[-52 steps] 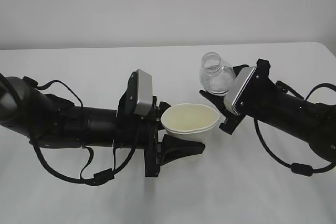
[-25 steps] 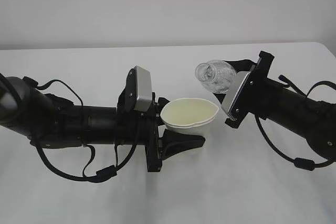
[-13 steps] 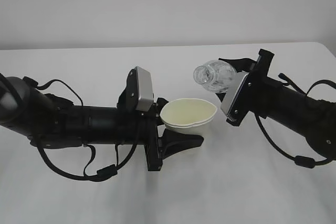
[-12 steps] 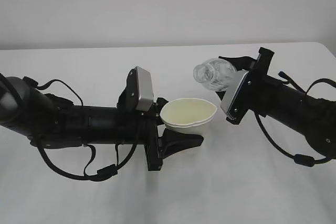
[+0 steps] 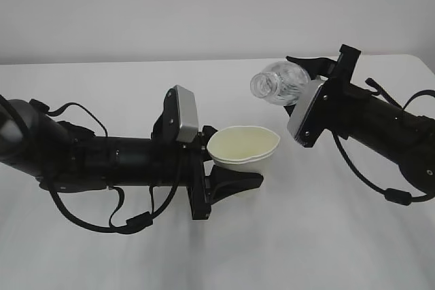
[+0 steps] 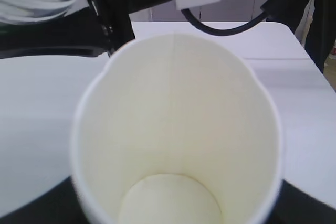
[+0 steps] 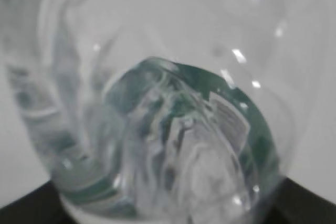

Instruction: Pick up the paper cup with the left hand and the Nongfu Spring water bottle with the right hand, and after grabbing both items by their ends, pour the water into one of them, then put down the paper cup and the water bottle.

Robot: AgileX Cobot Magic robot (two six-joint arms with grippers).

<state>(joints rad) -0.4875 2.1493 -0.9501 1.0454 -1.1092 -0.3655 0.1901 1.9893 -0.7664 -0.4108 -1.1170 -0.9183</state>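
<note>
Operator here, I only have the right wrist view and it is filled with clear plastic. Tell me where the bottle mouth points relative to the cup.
Observer: In the exterior view the small clear ribbed plastic bottle is tipped with its capless mouth toward the left, up and to the right of the white tapered paper cup, not directly over it.
Operator: Report what the cup is doing.
Observer: The left gripper holds it, with its open mouth tipped toward the bottle.
Operator: Tell me if anything has landed in it.
Observer: The left wrist view shows a cream inside that looks dry down to the bottom; no stream shows.
</note>
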